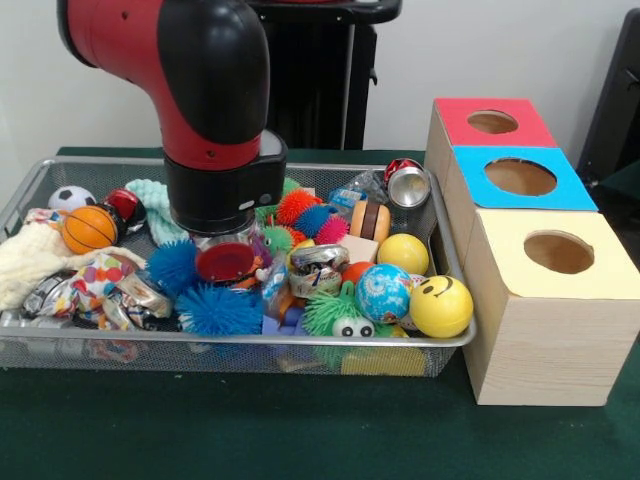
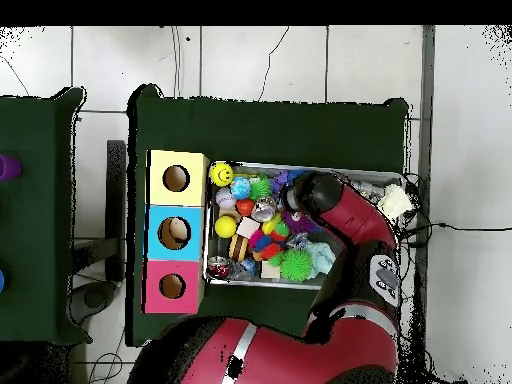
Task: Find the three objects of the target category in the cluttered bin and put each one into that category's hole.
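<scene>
- Front view, item one: the bin, a wide wire-mesh basket on the green table, packed with toys. It sits touching the left side of the row of wooden boxes.
- The hole: round cut-out in the red top of the farthest box, behind the blue-topped box and the yellow-topped box. Nothing lies in or over it that I can see.
- The gripper: low over the bin's left-centre, wrist pointing straight down. A red disc shows beneath the black wrist housing. I cannot tell how the fingers stand; the housing and the clutter hide them.
- Just beside it: blue spiky balls on the near side, a metal tin to the right, and a green fuzzy toy with eyes nearer still.
- Farther out: an orange basketball far left, a smiley yellow ball at the near right corner.
- My judgement: the step is a search-and-pick in dense clutter. I would confirm one item only between the tips, lift straight up clear of the rim before travelling, then cross to the far right and centre over the red hole.
</scene>
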Tool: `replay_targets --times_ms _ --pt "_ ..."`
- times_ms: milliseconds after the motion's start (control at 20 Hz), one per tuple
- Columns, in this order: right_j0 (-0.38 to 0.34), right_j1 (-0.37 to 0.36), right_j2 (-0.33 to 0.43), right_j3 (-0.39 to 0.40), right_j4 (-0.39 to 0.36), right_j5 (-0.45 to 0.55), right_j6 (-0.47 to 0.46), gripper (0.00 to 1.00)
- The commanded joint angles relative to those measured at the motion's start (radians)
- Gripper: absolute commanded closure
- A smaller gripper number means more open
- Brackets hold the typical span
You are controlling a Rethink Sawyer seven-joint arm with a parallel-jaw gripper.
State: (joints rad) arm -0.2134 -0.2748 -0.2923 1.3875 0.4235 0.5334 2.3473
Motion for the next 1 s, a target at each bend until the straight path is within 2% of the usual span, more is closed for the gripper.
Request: replay_targets --times_ms 50,700,1000 --pt "0.043 -0.001 0.112 -0.042 0.098 0.116 0.263 1.0" --pt "0.084 -0.024 0.071 -0.107 0.159 0.271 0.353 1.0" --pt "0.088 -0.031 0.074 -0.104 0.194 0.283 0.36 1.0"
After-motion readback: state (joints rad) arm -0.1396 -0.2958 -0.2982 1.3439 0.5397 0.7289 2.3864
